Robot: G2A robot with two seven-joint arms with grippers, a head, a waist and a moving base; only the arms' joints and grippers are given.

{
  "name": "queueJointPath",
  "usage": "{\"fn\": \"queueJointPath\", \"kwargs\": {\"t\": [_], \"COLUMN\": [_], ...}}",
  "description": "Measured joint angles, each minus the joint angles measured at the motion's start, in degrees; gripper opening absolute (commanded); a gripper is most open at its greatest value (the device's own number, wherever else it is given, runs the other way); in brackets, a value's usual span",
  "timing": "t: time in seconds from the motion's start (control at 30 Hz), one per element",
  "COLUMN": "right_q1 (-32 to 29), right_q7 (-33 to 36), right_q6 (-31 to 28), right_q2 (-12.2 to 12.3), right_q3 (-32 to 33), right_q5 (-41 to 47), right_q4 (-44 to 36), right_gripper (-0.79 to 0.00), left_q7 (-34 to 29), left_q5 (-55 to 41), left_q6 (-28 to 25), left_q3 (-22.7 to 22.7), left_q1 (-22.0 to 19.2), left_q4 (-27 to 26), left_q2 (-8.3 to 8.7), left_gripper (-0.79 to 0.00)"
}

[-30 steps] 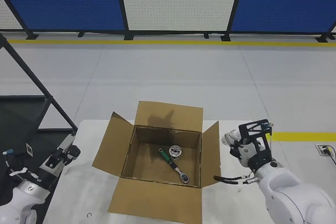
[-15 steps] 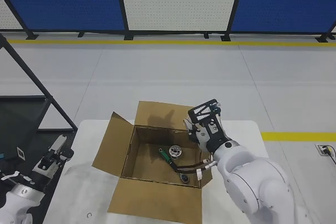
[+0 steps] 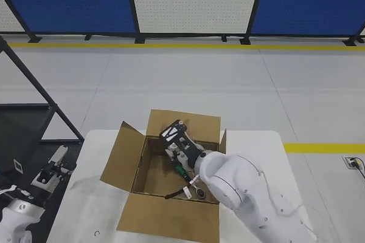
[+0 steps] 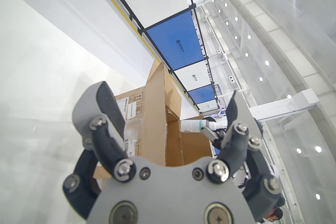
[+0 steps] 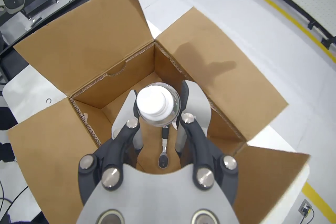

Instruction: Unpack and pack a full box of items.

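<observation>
The right gripper (image 5: pixel 159 97) has its two fingers closed partway around a clear bottle with a white cap (image 5: pixel 155 104), clamping it by its sides. In the right wrist view the bottle is seen end-on, so its long axis runs upright, across the gripper's own axis, with the capped end turned up toward the wrist camera and the other end pointing down into the box. In the left wrist view the same bottle (image 4: pixel 193 126) shows a teal label and sticks out from the gripper above the box's edge. In the top view the right gripper (image 3: pixel 177 138) hangs over the open cardboard box (image 3: pixel 170 217), close to its far wall. The box stands on the white table (image 3: pixel 97 200) with all four flaps folded outward. On its floor lies a ratchet wrench (image 3: pixel 199 191), set diagonally, with the metal head toward the near right corner and the green-gripped handle pointing toward the far wall. Its head also shows between the fingers in the right wrist view (image 5: pixel 162 156). Well apart, beyond the table's left edge, the left gripper (image 4: pixel 169 101) is spread wide with nothing between its fingers, facing the box's outer side.
</observation>
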Motion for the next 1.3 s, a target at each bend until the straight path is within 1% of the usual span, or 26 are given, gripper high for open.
{"fn": "queueJointPath", "kwargs": {"t": [0.23,0.37,0.77,0.87,0.93,1.03,1.17,1.3], "right_q1": [6.8,9.1,9.2,7.7,7.3,7.6,8.7,9.6], "right_q7": [-2.8,-3.0,-2.9,-5.1,-6.7,-9.2,-11.8,-14.2], "right_q6": [-3.6,-4.4,-4.6,-4.4,-3.3,-3.6,-5.1,-7.4], "right_q2": [-3.8,-5.5,-5.6,-5.7,-6.2,-7.1,-8.5,-9.8], "right_q3": [-6.8,-9.4,-9.6,-10.0,-11.0,-12.2,-13.3,-13.7], "right_q5": [8.8,10.5,10.5,8.9,7.1,6.4,7.3,8.9], "right_q4": [16.2,22.4,23.0,24.6,25.9,29.2,33.7,36.3], "right_gripper": [-0.785,-0.785,-0.785,-0.785,-0.785,-0.785,-0.785,-0.785], "left_q7": [0.6,0.6,0.6,0.6,0.9,1.2,1.6,1.9], "left_q5": [-0.4,-0.3,-0.3,-0.3,-0.3,-0.1,0.2,0.5], "left_q6": [0.5,0.7,0.6,0.6,0.5,0.3,0.7,1.1], "left_q3": [-0.4,-0.4,-0.4,-0.4,-0.2,-0.1,-0.1,-0.1], "left_q1": [-0.1,-0.1,-0.1,-0.1,0.2,0.6,0.9,0.9], "left_q4": [0.4,0.4,0.4,0.4,0.1,-0.2,-0.3,-0.3], "left_q2": [0.06,0.09,0.09,0.09,0.05,0.04,0.05,0.06], "left_gripper": [0.000,0.000,0.000,0.000,0.000,0.000,0.000,0.000]}}
